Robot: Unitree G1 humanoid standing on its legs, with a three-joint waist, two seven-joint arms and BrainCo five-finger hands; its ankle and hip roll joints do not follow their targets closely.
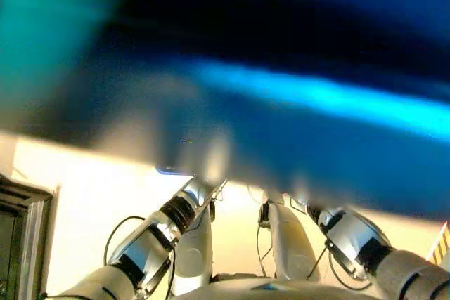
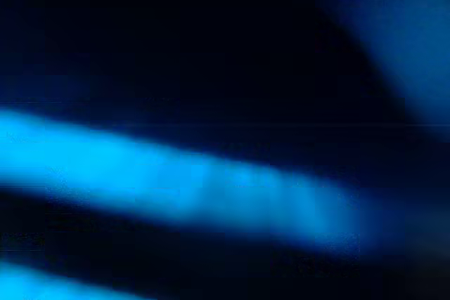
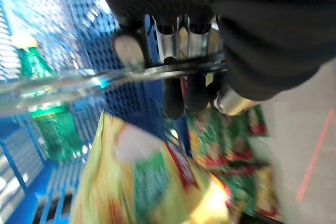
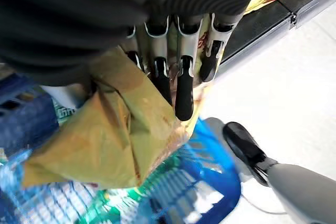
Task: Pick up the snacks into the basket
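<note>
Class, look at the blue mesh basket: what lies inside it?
Inside the blue basket sit a green bottle and a yellow bag. The left hand curls round its metal handle. The bag hides part of the basket's floor, so anything beneath it stays unseen.

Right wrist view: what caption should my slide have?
Right hand grips a yellow-brown snack bag above the blue basket.

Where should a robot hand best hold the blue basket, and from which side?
By its metal handle, from above. The thin bar runs across the open top of the basket, free of the mesh walls, so fingers can curl round it; the left robot hand grips it this way.
</note>
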